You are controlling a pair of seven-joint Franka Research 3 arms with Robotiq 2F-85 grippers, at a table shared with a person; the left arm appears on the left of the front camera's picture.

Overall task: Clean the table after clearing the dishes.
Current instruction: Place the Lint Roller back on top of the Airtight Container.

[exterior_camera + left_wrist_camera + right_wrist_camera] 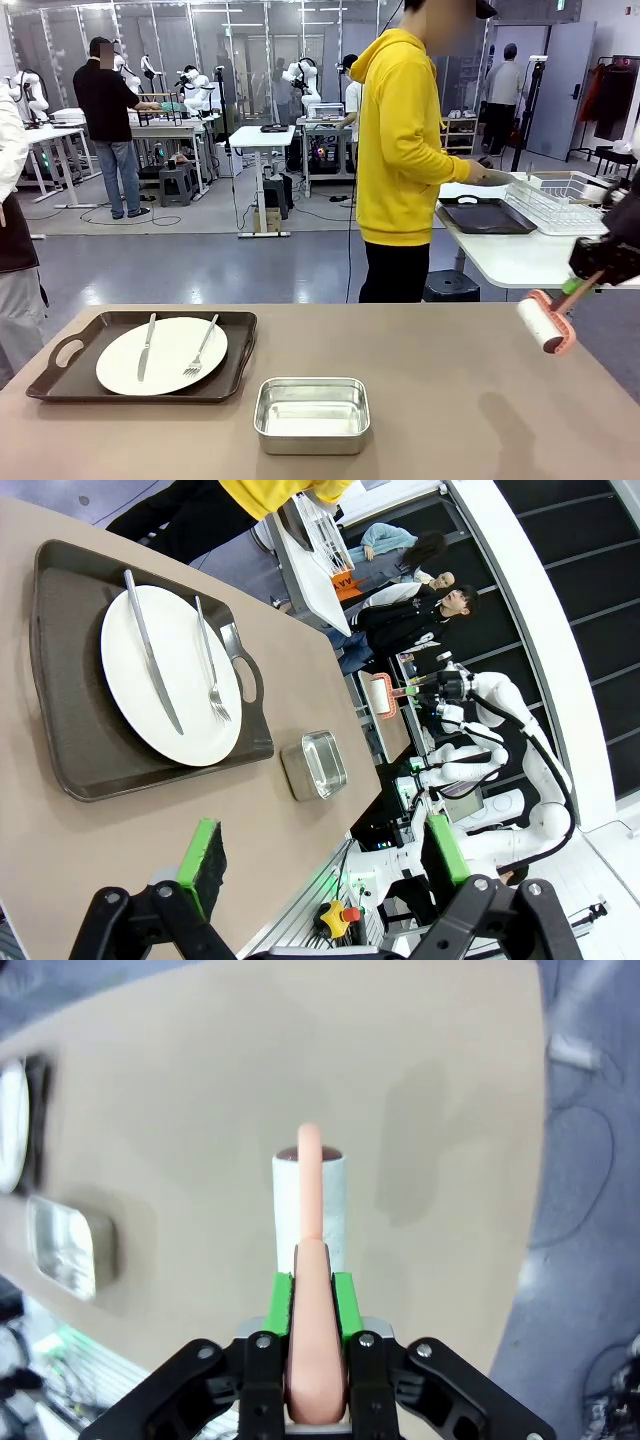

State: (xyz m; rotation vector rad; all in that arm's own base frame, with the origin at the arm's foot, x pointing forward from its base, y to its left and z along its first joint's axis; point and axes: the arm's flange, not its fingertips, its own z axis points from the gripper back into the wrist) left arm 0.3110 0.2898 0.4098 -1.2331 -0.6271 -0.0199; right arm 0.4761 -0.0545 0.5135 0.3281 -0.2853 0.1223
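You're only partway. Your right gripper (pixel 312 1290) pinches a pink lint roller (pixel 310 1210) above the tabletop (pixel 450 400). Your left gripper (pixel 325 860) hangs spread. Ahead of it, uncleared, sits one tray (pixel 60 740) with a plate (pixel 165 680), knife (pixel 150 650) and fork (pixel 210 665) (a steel pan (pixel 315 765) lies beside it).

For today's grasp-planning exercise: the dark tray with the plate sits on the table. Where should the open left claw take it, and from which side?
Probably the cut-out handle at the left short end of the tray, coming down from above with one jaw through the slot. The bar there looks thin; the plate with loose knife and fork covers the middle, so lift level.
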